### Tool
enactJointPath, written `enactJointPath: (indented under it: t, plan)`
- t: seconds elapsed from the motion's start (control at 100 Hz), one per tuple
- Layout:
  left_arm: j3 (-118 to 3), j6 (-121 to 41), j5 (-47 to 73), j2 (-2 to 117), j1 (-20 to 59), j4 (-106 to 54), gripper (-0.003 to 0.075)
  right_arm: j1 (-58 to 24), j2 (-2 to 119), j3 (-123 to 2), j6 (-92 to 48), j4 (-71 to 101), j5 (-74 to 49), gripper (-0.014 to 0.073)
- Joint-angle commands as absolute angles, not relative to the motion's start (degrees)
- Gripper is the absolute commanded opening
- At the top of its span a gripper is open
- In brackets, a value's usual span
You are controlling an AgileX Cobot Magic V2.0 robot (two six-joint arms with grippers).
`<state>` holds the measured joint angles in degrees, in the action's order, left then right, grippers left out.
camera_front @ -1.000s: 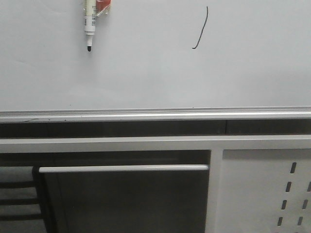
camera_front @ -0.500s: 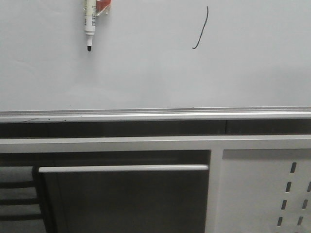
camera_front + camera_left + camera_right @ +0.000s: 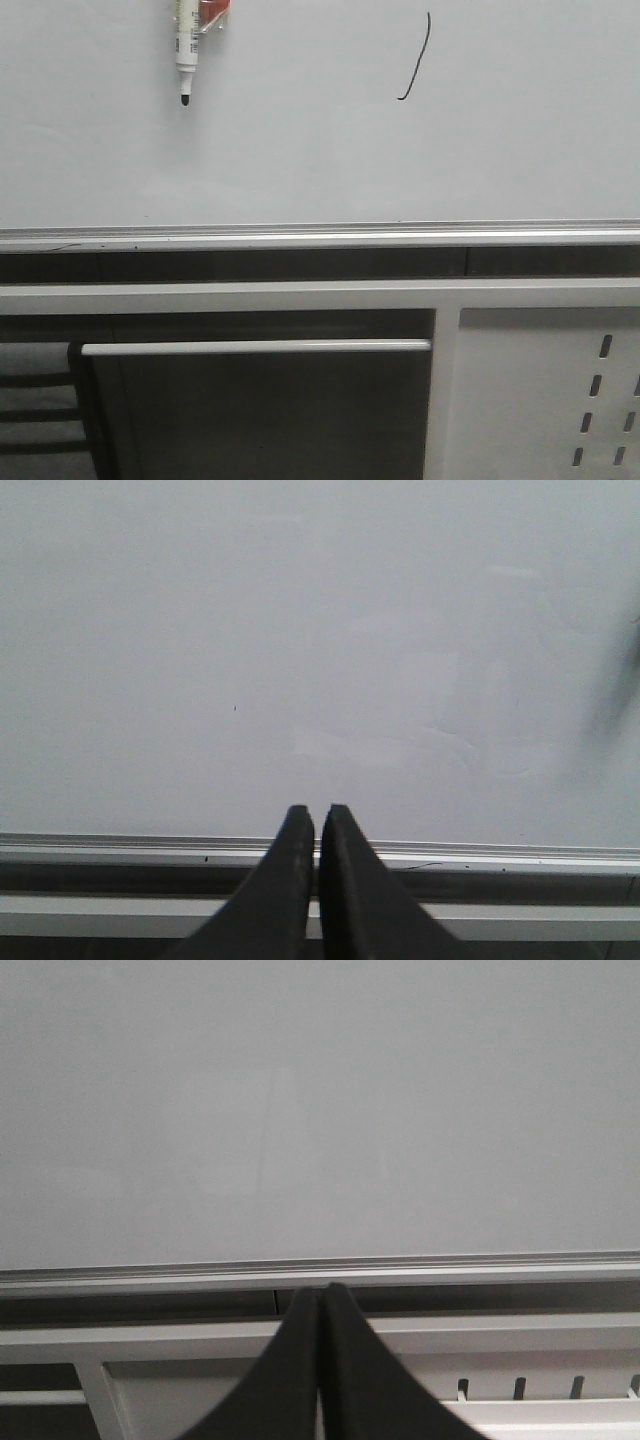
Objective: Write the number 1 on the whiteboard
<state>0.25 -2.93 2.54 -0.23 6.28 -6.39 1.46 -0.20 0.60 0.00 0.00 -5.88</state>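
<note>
So the number 1 [image 3: 416, 58] is on the whiteboard [image 3: 300, 150] — a thin black stroke up in the upper right part, a bit slanted and curved, with a little hook at its lower end. Over to the left of it, well apart, a white marker [image 3: 185, 50] with a black tip hangs tip down against the board near the top edge, and there's something red [image 3: 213, 10] right beside its barrel. The silver rail [image 3: 320, 237] runs along the board's lower edge, and below that on the right is a white perforated panel [image 3: 545, 390]. My left pincer [image 3: 317, 825] has its fingers pressed together with nothing in them, pointing at the board above the rail. My right pincer [image 3: 320, 1305] is the same — fingers together, holding nothing
</note>
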Motion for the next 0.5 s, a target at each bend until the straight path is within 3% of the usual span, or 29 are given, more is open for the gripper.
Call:
enactJointPath:
  t: [0.0, 0.49]
  plan:
    - [2.55, -2.39, -1.45, -1.38, 6.18, -6.30, -0.0020, 1.93, -1.56, 2.04, 0.46, -1.70, -3.40, -0.0064]
    - [2.55, -2.39, -1.45, -1.38, 6.18, -6.30, -0.0020, 1.93, -1.56, 2.05, 0.35, -2.41, -5.05, -0.0064]
